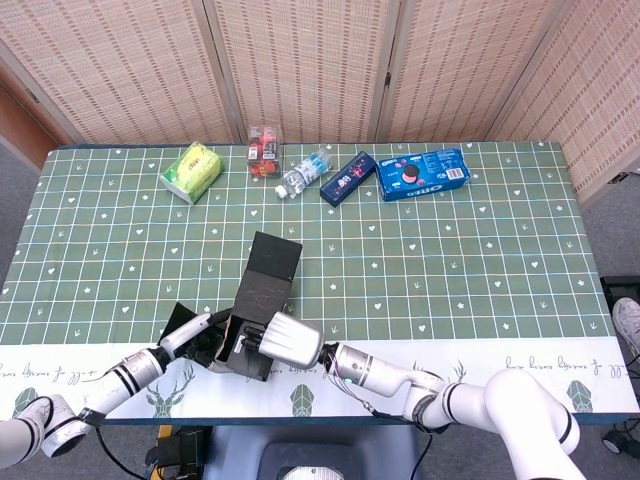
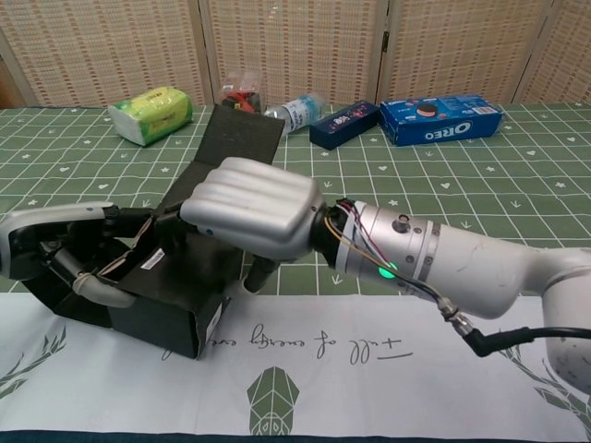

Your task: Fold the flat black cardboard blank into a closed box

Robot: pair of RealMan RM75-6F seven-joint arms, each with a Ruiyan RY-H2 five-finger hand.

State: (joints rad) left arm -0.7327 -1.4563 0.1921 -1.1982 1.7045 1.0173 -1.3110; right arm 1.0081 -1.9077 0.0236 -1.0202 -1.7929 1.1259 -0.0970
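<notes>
1. Nearest me, a white cloth strip (image 2: 388,388) runs along the table's near edge, printed with grey deer heads and a line of cursive script that I see upside down and cannot read with confidence.
2. The black cardboard box (image 1: 243,335) (image 2: 175,295), matte and partly folded, sits at the near left of the table, on the edge of that strip. Small white stickers (image 2: 211,322) show on its near end and top; their print is too small to read.
3. My left hand (image 1: 192,337) (image 2: 65,263) is at the box's left side, its fingers curled round the cardboard there, gripping it.
4. My right hand (image 1: 285,340) (image 2: 249,217), a smooth silver shell, lies over the top of the box with fingers bent together and the thumb down its right side, clasping it.
5. A flat black flap (image 1: 270,268) (image 2: 235,143) rises tilted from the far end of the box.
6. The green tablecloth (image 1: 470,260) carries a white grid with small hearts.
7. Along the far edge, left to right: a yellow-green soft pack (image 1: 191,170), a small clear box with red contents (image 1: 264,148), a plastic water bottle (image 1: 303,172) lying down, a dark blue carton (image 1: 348,177), and a blue OREO pack (image 1: 424,173) (image 2: 440,118).
8. Woven reed screens (image 1: 300,60) stand behind the table.
</notes>
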